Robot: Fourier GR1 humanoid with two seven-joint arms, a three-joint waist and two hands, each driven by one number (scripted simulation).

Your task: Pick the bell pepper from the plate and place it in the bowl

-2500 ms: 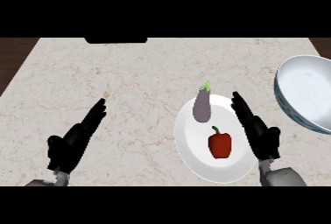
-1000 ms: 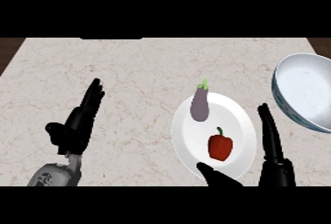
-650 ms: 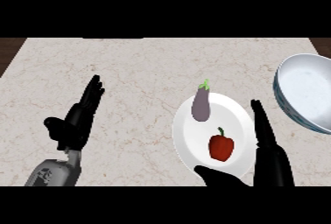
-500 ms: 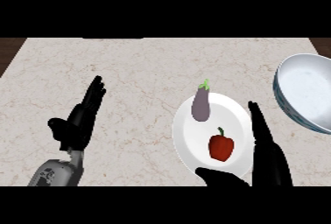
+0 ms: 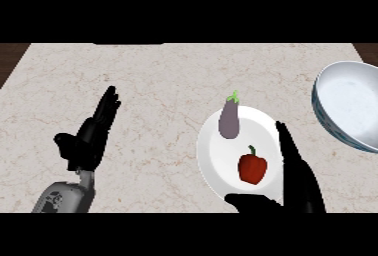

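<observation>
right hand (image 5: 295, 175) open, holding nothing, nearer bell pepper (image 5: 252, 168) | left hand (image 5: 90, 136) open, unmoved

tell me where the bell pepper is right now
In the head view the red bell pepper lies on the white plate at right, just below the eggplant and left of the open right hand.

Surface: pale marbled counter (image 5: 170, 75)
On it: white plate (image 5: 221, 157)
Also on it: pale bowl (image 5: 351, 112), up and right of the plate, well apart, at counter's right edge
</observation>
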